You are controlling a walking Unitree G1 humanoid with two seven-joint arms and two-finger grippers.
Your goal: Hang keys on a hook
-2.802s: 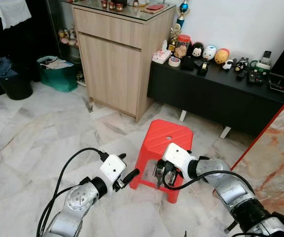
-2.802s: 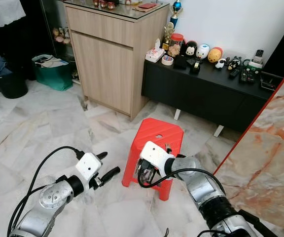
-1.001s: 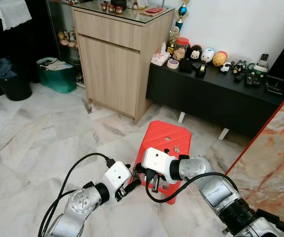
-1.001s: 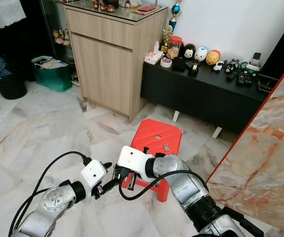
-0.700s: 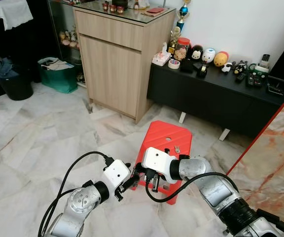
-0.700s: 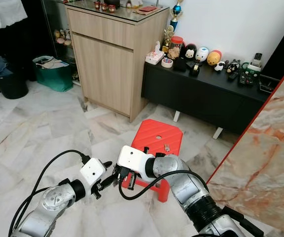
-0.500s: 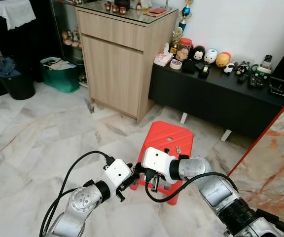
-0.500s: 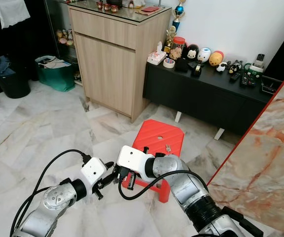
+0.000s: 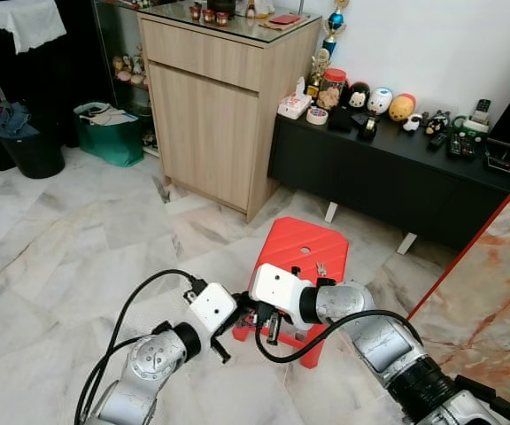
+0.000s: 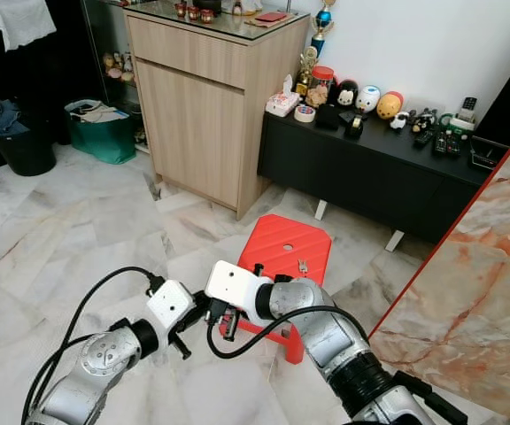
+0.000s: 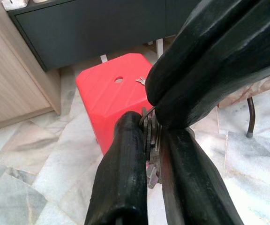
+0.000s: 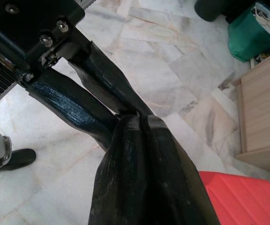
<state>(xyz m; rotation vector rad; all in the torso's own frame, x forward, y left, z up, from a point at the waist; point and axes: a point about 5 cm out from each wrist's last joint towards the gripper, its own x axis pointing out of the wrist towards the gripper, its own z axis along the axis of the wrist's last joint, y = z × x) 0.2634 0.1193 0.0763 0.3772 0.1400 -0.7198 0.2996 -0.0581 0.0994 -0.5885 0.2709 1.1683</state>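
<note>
My left gripper [image 11: 150, 140] and right gripper [image 12: 137, 123] met low in the frame's centre, before the red stool [image 9: 301, 251]. Both pinched the keys [image 11: 151, 136].

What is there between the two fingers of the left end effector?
A bunch of keys sits between the fingers of the left end effector, seen in the left wrist view. The right end effector meets it there, beside the red stool.

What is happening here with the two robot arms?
The two grippers meet low in front of the red stool. The keys sit between the fingers of the left gripper, and the right gripper is closed on the same bunch. It looks like a handover between the arms. Two small keys lie on the stool.
</note>
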